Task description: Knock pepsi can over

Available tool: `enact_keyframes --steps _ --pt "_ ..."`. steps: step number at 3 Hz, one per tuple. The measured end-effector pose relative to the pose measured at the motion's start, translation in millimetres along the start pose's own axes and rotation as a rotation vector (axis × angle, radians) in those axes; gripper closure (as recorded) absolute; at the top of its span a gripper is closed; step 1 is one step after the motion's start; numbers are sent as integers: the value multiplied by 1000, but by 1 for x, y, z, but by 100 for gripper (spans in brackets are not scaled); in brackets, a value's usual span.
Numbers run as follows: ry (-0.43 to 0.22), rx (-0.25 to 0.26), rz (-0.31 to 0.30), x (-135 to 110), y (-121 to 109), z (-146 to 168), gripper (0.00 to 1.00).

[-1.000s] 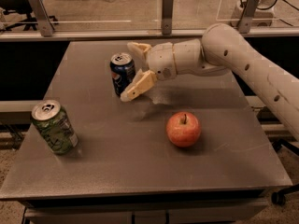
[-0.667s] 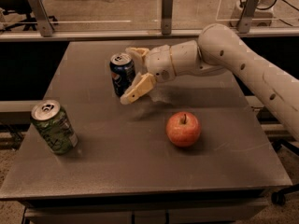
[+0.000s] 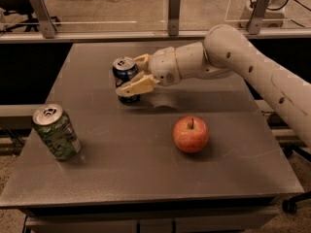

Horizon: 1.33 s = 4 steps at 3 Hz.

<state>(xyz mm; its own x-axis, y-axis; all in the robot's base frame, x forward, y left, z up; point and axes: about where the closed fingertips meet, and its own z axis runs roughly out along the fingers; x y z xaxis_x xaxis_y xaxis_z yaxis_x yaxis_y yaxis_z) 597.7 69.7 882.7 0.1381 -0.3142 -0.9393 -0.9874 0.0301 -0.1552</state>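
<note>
The pepsi can (image 3: 123, 72), dark blue with a silver top, stands upright on the grey table (image 3: 146, 169) at the back, left of centre. My gripper (image 3: 128, 75) reaches in from the right at can height. It is open, with the can between its cream fingers. The near finger (image 3: 137, 86) lies across the can's front lower half. The far finger (image 3: 141, 59) sits by the can's top right rim. The lower front of the can is partly hidden by the near finger.
A green-and-white patterned can (image 3: 56, 132) stands near the table's front left. A red apple (image 3: 191, 134) sits right of centre, in front of my arm (image 3: 228, 57). A railing with metal posts (image 3: 174, 12) runs behind the table.
My gripper has moved left, closing on the pepsi can, so the near finger now crosses its front. The can still stands in about the same place.
</note>
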Motion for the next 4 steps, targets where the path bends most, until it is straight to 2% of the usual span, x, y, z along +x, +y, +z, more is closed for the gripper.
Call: enact_keyframes --steps 1,2,3,4 --pt "-6 -4 5 -1 1 2 65" --pt "67 11 31 -7 -1 0 88" --pt "246 60 60 -16 -9 -19 100" --pt "448 158 52 -20 -20 -52 100"
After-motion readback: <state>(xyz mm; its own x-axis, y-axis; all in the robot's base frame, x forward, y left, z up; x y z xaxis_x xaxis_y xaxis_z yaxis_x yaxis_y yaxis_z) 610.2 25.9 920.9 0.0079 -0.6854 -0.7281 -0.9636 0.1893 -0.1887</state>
